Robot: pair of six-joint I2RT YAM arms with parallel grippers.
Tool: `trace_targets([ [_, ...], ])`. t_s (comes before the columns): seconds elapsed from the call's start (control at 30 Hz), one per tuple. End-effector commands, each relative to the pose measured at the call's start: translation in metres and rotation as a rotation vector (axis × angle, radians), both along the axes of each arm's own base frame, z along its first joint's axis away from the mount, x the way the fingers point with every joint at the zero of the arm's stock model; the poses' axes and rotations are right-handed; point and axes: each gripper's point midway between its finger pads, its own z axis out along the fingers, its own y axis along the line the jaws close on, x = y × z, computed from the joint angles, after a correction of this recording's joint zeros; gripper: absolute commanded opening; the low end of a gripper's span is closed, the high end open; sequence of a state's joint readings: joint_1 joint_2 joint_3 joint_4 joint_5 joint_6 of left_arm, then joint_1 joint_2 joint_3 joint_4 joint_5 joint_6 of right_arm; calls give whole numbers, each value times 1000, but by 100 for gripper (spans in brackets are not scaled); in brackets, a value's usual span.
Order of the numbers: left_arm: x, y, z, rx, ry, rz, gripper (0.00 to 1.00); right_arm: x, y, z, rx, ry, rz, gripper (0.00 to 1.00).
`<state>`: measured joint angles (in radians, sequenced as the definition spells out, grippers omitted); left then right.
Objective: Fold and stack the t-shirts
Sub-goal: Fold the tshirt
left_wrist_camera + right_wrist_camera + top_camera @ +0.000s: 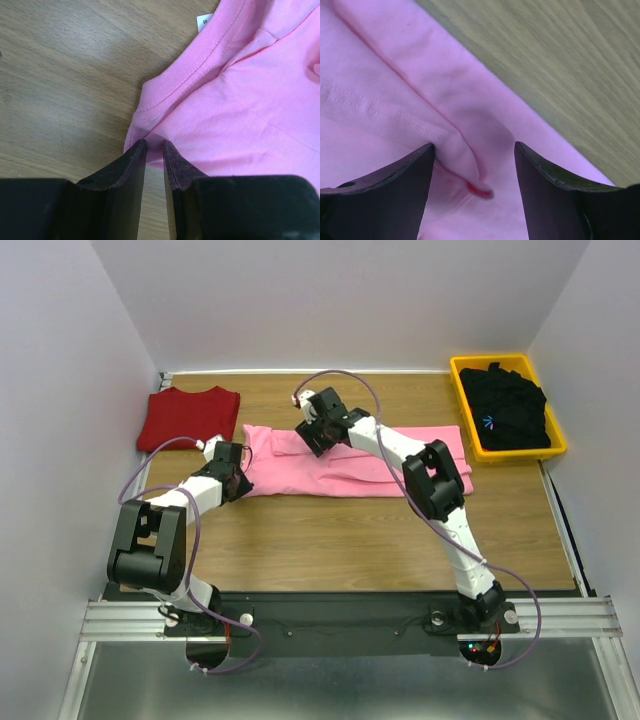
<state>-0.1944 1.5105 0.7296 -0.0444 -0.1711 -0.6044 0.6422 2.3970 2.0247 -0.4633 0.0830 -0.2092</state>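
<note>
The light pink t-shirt (350, 465) lies as a long folded strip across the middle of the table. My left gripper (240, 483) is at its near left corner. In the left wrist view the left gripper (154, 144) has its jaws nearly together, pinching the edge of the pink t-shirt (240, 100) below the collar. My right gripper (313, 440) is at the shirt's far edge. In the right wrist view the right gripper (474, 146) is open over a raised fold of the pink t-shirt (395, 75). The dark red t-shirt (188, 417) lies folded at the back left. The black t-shirt (510, 410) sits in a bin.
A yellow bin (462, 400) at the back right holds the black shirt. White walls close in the table on the left, back and right. Bare wood (330, 540) lies between the pink shirt and the arm bases.
</note>
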Motion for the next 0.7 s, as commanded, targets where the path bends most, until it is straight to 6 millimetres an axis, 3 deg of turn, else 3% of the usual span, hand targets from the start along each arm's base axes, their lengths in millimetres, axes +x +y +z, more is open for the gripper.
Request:
trace_targets([
  [0.0, -55, 10, -35, 32, 213, -5, 32, 36, -20, 24, 30, -83, -106, 70],
  [0.33, -56, 8, -34, 17, 210, -10, 32, 62, -37, 50, 117, -128, -231, 69],
  [0.43, -56, 7, -31, 15, 208, -15, 33, 59, -34, 61, 143, -129, -223, 69],
  [0.53, -45, 8, -11, 23, 146, -22, 41, 50, -31, 73, 177, -114, -192, 69],
  [0.63, -25, 7, 31, 40, 20, -47, 56, 36, -37, 84, 192, -102, -200, 72],
  [0.67, -20, 7, 41, 46, -8, -53, 60, 32, -40, 98, 202, -116, -204, 74],
])
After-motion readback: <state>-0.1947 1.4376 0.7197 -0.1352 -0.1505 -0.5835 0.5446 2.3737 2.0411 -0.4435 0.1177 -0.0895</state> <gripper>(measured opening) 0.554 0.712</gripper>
